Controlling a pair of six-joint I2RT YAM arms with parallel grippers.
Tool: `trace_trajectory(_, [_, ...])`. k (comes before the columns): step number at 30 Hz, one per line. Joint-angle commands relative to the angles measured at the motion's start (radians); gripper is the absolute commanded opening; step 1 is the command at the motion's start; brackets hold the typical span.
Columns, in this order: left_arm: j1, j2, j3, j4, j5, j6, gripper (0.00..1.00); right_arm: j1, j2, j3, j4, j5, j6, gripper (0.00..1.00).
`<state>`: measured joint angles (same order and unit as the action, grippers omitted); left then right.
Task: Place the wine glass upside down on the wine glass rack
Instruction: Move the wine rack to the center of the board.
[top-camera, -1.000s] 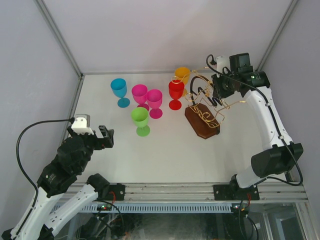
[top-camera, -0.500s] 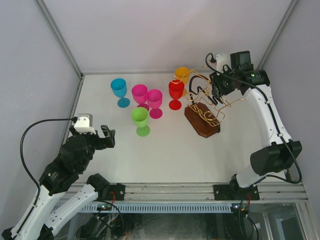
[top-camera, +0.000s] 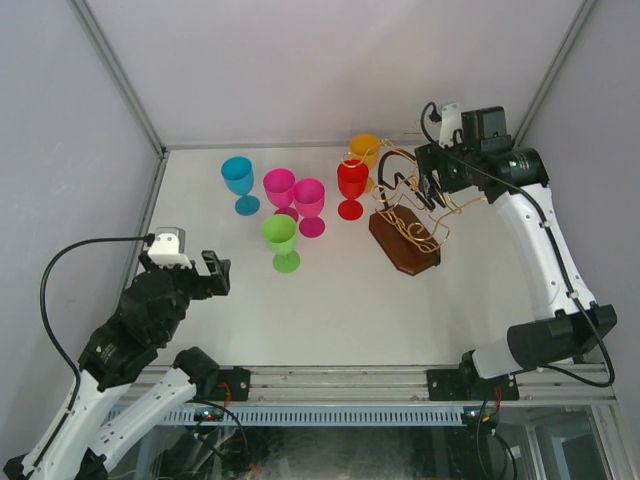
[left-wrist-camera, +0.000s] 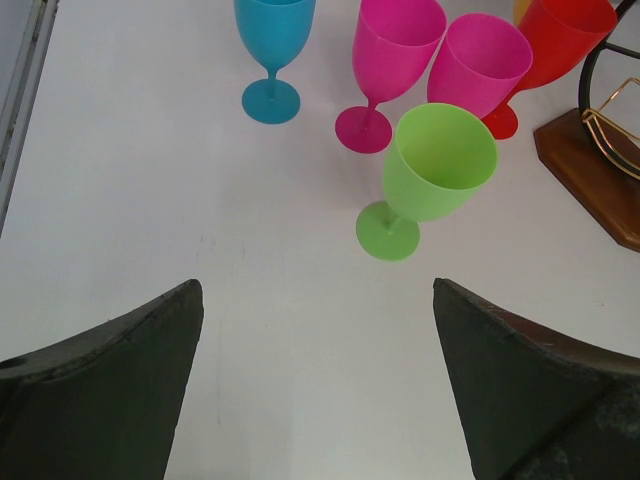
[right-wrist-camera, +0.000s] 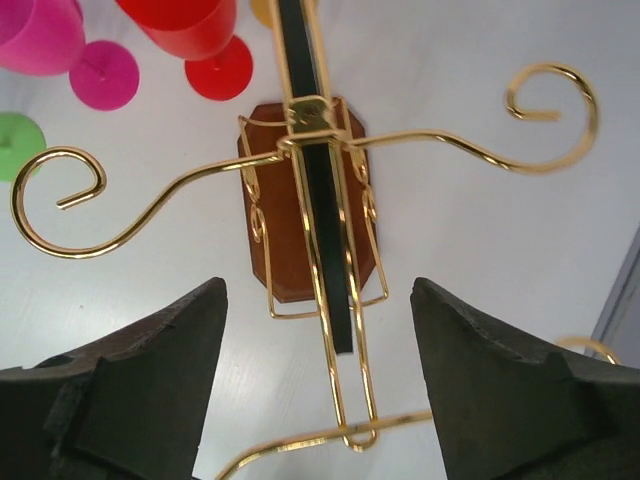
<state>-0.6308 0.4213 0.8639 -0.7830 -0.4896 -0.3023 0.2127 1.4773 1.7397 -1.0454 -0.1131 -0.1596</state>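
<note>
**Right gripper (top-camera: 431, 192) hangs open over gold rack, no glass hung yet**

The right gripper hovers just above the wine glass rack (top-camera: 410, 222), fingers spread wide with nothing between them; its wrist view looks straight down on the black central loop, the scroll-ended gold arms and the dark wooden base (top-camera: 403, 252). The left gripper (left-wrist-camera: 316, 300), also fully apart and empty, waits over the near side of the desk (top-camera: 330, 310), facing the glasses. Six plastic wine glasses stand upright on the desk, left of the rack: blue (left-wrist-camera: 273, 30), two pink (left-wrist-camera: 395, 40), green (left-wrist-camera: 440, 165), red (top-camera: 352, 180) and orange (top-camera: 364, 148). The red and orange ones stand just beside the rack, and the green one is nearest the left gripper. No rack arm carries a glass.

By this reading, the step in hand is fetching a glass. Doing it well probably means lifting the right gripper clear of the wires before swinging sideways, since a snagged scroll could drag the stand. A grip low on the stem should leave the foot free to slide into a rack arm once the glass is turned over. The cluster is tight, so a straight approach between neighbours looks safer than a sweep, and the bowl should hang clear of the base
</note>
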Motion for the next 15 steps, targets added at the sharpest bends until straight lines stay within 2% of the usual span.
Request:
trace_trajectory(1, [-0.003,-0.004,-0.014,0.037,0.009,0.020,1.00,0.004,-0.076,0.006,0.001,0.164,0.184,0.74])
trace_trajectory(6, [-0.003,-0.006,-0.014,0.036,0.004,0.019,1.00,0.011,-0.139,-0.036,-0.006,0.154,0.273,0.64])
trace_trajectory(10, [-0.003,-0.005,-0.016,0.037,0.002,0.018,1.00,0.048,-0.180,-0.070,0.008,0.069,0.300,0.47])
trace_trajectory(15, [-0.003,-0.005,-0.015,0.034,-0.001,0.017,1.00,0.056,-0.194,-0.113,0.057,-0.067,0.330,0.30])
